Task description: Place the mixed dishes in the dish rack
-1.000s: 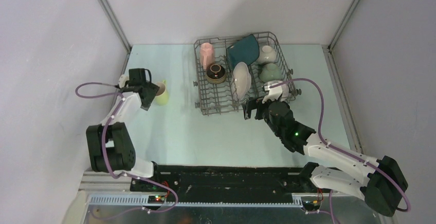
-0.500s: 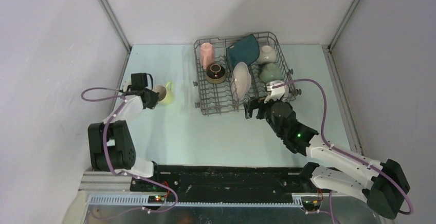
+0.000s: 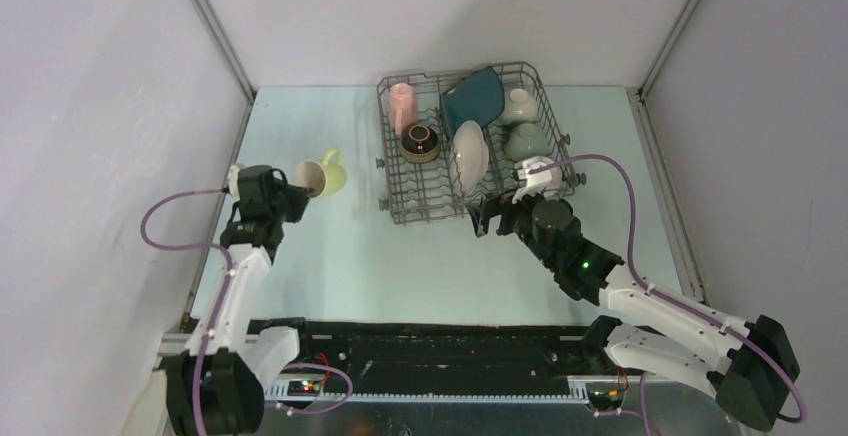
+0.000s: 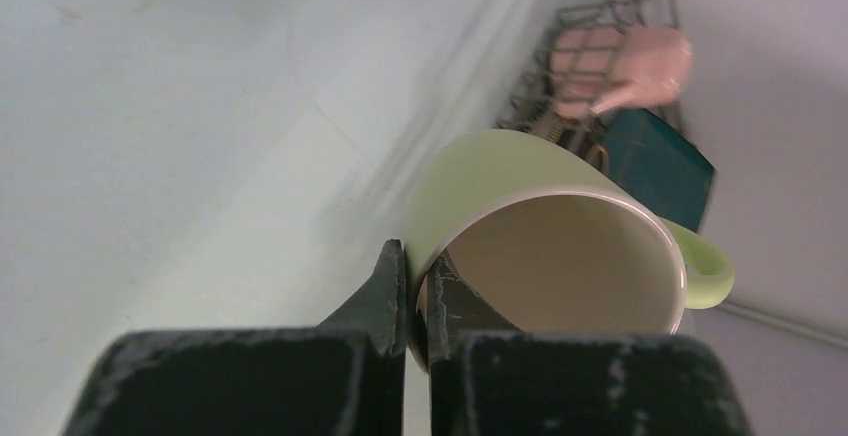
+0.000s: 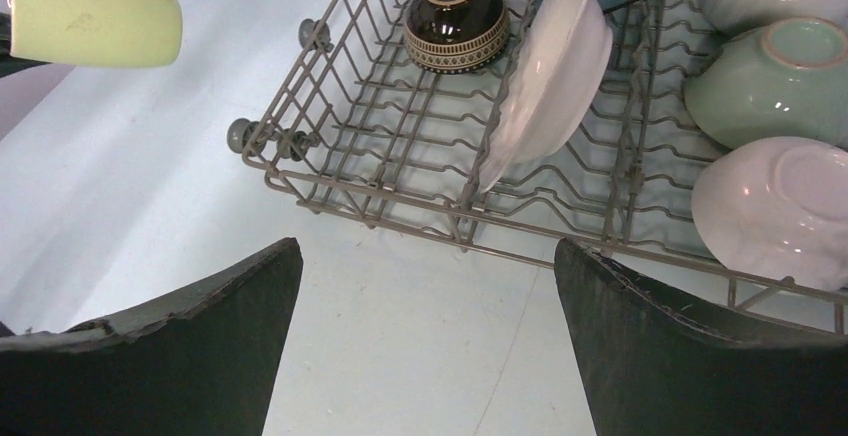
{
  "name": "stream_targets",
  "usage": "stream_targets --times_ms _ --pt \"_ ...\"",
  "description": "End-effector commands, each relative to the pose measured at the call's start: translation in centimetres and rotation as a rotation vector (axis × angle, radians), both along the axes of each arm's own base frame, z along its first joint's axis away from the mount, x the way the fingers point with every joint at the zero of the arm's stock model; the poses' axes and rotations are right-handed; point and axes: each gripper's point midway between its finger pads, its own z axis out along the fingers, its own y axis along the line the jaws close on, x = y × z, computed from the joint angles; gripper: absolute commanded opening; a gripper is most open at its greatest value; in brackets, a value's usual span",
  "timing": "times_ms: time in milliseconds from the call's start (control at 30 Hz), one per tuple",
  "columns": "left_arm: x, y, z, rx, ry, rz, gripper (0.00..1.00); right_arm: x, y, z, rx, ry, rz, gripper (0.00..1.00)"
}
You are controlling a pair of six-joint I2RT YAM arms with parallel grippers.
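Observation:
The yellow-green mug (image 3: 324, 173) hangs above the table left of the dish rack (image 3: 398, 206), lying on its side with its handle toward the back wall. My left gripper (image 4: 415, 268) is shut on the mug (image 4: 500, 171), pinching its rim with one finger inside and one outside. My right gripper (image 5: 425, 251) hovers open and empty over bare table at the rack's near edge (image 5: 400, 188). In the rack sit a pink mug (image 3: 402, 105), a teal plate (image 3: 475, 96), a brown bowl (image 3: 420, 141), a white plate (image 3: 468, 154), and white (image 3: 517, 106), pale green (image 3: 524, 141) and pale pink (image 5: 775, 206) bowls.
Grey walls with metal corner posts close in the table at left, back and right. The right arm's purple cable (image 3: 625, 191) arcs beside the rack's right side. The rack has small wheels (image 5: 240, 136) on its left edge.
My left gripper has shut on the mug's rim and lifted it off the table, moving a little toward the rack. The right gripper has barely moved and stays open.

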Motion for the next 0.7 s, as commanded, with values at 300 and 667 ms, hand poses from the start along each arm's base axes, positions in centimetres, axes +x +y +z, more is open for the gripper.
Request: stream_targets --times_ms 300,667 --pt "-3.7 -9.4 10.3 0.038 -0.43 -0.46 0.0 -2.4 2.0 2.0 0.157 0.06 0.274 0.97" --pt "-5.4 -13.9 12.0 0.271 -0.63 -0.641 0.0 -4.3 1.0 1.8 0.236 0.261 0.352 0.98"
